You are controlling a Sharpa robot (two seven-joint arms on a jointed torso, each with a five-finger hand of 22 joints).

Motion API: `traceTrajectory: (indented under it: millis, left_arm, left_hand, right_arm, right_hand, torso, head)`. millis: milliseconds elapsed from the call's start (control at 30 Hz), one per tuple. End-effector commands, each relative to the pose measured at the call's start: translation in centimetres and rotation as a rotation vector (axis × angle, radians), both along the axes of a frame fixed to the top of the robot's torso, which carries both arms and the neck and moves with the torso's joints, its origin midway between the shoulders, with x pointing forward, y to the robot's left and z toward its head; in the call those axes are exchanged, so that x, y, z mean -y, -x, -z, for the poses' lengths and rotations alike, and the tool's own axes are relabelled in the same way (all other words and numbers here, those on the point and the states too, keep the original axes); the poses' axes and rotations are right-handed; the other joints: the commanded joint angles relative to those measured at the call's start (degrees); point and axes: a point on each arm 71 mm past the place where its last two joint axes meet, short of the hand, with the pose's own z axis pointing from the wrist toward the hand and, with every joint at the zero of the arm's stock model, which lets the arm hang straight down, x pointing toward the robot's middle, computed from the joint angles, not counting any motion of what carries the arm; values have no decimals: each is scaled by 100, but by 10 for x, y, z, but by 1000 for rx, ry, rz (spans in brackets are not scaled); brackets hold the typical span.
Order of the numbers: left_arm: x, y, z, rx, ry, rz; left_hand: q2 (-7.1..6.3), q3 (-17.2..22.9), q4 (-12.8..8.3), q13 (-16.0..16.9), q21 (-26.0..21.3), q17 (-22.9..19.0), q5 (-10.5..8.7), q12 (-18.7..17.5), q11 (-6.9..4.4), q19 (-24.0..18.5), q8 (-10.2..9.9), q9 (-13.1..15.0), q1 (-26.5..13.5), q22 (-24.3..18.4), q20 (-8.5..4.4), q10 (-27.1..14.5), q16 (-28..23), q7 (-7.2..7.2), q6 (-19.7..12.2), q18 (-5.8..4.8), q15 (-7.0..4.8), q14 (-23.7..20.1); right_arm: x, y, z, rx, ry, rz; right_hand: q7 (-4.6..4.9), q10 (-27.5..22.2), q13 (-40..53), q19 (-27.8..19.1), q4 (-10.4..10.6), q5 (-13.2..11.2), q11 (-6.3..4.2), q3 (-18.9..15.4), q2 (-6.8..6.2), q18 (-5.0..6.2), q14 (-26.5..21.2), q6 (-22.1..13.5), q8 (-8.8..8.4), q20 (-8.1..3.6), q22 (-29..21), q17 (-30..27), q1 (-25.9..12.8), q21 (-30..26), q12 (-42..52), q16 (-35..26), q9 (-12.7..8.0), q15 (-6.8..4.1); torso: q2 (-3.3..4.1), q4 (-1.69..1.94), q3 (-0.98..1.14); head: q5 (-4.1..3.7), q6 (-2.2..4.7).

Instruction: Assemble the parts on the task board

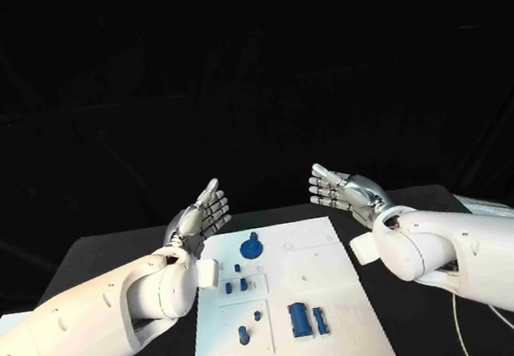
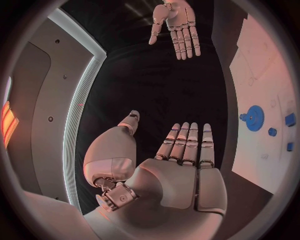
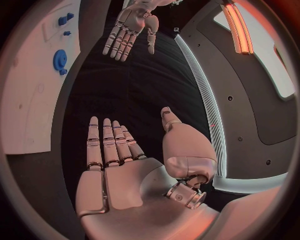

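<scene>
**While both hands are raised: task board and parts on the desk**

Head view. Task board [image 1: 345, 345], white, lies along the middle of the black desk [image 1: 100, 254], running from near its front edge toward the far edge. Blue parts on it: gear [image 1: 252, 248] toward the board's far end; several small pegs [image 1: 241, 283] around mid-board; large block [image 1: 299, 318] with a slimmer piece [image 1: 320, 320] just beside it, toward the near end. Left hand [image 1: 201, 216] is held above the board's left edge, palm turned inward, fingers straight and apart, holding nothing. Right hand [image 1: 344, 190] mirrors it over the right edge, fingers likewise extended, empty.

Left wrist view. Left hand [image 2: 181, 165] flat and spread; right hand [image 2: 177, 22] opposite, open-fingered. Gear [image 2: 254, 118] and pegs [image 2: 272, 132] on the board [image 2: 262, 60].

Right wrist view. Right hand [image 3: 119, 165] flat, empty; left hand [image 3: 130, 31] opposite. Gear [image 3: 60, 61] on the board [image 3: 31, 105].
</scene>
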Motion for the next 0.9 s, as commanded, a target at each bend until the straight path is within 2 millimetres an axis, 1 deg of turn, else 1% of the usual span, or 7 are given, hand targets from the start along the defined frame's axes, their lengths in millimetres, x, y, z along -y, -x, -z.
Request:
traceTrajectory:
  millis: [33,100,133,167,200,600,900]
  left_arm:
    - [-3,9,-7,105,-97,-132]
    - [-2,14,-7,116,-109,-148]
    - [-2,16,-8,120,-115,-155]
    - [-1,18,-8,124,-119,-160]
    - [-1,20,-8,129,-125,-167]
    - [0,23,-9,135,-132,-176]
    - [0,23,-9,135,-132,-176]
  left_hand:
    - [45,-384,-1,-20,-35,-42,-39,-38,-308,-703,-39,-26,-1194,-382,-236,-919,-247,-458,-873,-188,-191,-845]
    - [45,-443,-1,-20,-35,-42,-39,-38,-308,-811,-39,-26,-1380,-441,-274,-1061,-247,-458,-1009,-219,-191,-975]
    - [45,-472,-1,-20,-35,-42,-39,-38,-308,-861,-39,-26,-1467,-471,-292,-1128,-247,-458,-1074,-625,-191,-1037]
    - [45,-499,-1,-20,-35,-42,-39,-38,-308,-913,-39,-26,-1552,-496,-308,-1193,-247,-458,-1134,-625,-191,-1098]
    - [45,-535,-1,-20,-35,-42,-39,-38,-308,-976,-39,-26,-1662,-533,-722,-1279,-247,-458,-1215,-625,-191,-1176]
    - [45,-1170,-1,-20,-35,-42,-39,-38,-308,-1408,-39,-26,-2407,-1162,-722,-1853,-247,-458,-1762,-625,-191,-1704]
    - [45,-1170,-1,-20,-35,-42,-39,-38,-308,-1623,-39,-26,-2783,-1162,-722,-2145,-247,-458,-2037,-625,-191,-1975]
  right_arm:
    - [2,10,-4,37,-26,171]
    - [-2,16,-4,35,-34,189]
    - [-3,19,-4,34,-37,197]
    - [-4,21,-5,33,-40,204]
    - [-6,23,-5,32,-42,211]
    - [-7,27,-5,30,-46,221]
    - [-7,27,-5,30,-46,221]
  right_hand:
    - [-452,-953,-109,-897,-12,-243,-162,-194,5,-614,-988,-838,-41,-570,-33,-246,-1224,-204,-35,-39,-177,-46]
    - [-452,-1103,-109,-1036,-12,-243,-162,-612,5,-614,-1140,-969,-41,-570,-33,-246,-1415,-617,-35,-39,-177,-46]
    - [-452,-1174,-109,-1103,-12,-243,-162,-612,5,-614,-1213,-1030,-41,-570,-33,-246,-1505,-617,-35,-39,-177,-46]
    - [-452,-1235,-109,-1164,-12,-243,-162,-612,5,-614,-1277,-1086,-41,-570,-33,-246,-1587,-617,-35,-39,-177,-46]
    - [-452,-1326,-109,-1252,-12,-243,-162,-612,5,-614,-1375,-1168,-41,-570,-33,-246,-1706,-617,-35,-39,-177,-46]
    - [-452,-1903,-109,-1800,-12,-243,-162,-612,5,-614,-1975,-1682,-41,-570,-33,-246,-2450,-617,-35,-39,-177,-46]
    - [-452,-2222,-109,-2097,-12,-243,-162,-612,5,-614,-2303,-1960,-41,-570,-33,-246,-2855,-617,-35,-39,-177,-46]
  torso:
    - [-36,5,27]
    - [-36,5,27]
    - [-36,5,27]
    - [-36,5,27]
    - [-36,5,27]
    - [-36,5,27]
    - [-36,5,27]
  head:
    - [7,39]
    - [7,39]
    - [7,39]
    - [7,39]
    - [7,39]
    - [7,39]
    - [7,39]
